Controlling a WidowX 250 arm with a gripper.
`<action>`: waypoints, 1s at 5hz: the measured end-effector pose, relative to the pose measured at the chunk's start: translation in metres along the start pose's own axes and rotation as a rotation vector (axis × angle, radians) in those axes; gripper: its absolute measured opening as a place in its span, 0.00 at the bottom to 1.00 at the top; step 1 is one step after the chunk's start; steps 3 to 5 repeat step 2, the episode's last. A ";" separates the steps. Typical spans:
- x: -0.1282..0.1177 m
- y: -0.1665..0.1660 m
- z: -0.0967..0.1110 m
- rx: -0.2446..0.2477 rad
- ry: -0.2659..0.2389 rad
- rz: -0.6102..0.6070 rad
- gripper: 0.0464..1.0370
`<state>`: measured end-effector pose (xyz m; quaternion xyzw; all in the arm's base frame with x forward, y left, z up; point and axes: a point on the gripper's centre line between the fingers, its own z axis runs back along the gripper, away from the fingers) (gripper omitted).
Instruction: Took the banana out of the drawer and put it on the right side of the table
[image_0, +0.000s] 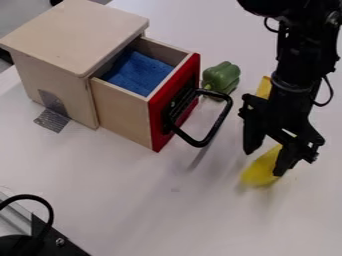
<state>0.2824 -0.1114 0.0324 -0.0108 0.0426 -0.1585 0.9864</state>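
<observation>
On the pale table (120, 185) sits a wooden drawer box (73, 35), and right of it the gripper (265, 161) hangs, fingers apart, over the banana (258, 174), whose visible length slants upper right, near end pointing lower left.

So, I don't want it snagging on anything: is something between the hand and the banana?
Nothing visible is. The open hand is right at the banana, hiding part of it. The black handle of the drawer and the green pepper both sit off to the picture's left.
</observation>
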 end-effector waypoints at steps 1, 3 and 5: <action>-0.001 0.008 0.026 0.027 -0.023 -0.027 0.97; -0.006 0.019 0.069 0.014 -0.058 -0.049 0.96; -0.006 0.019 0.069 0.014 -0.058 -0.049 0.96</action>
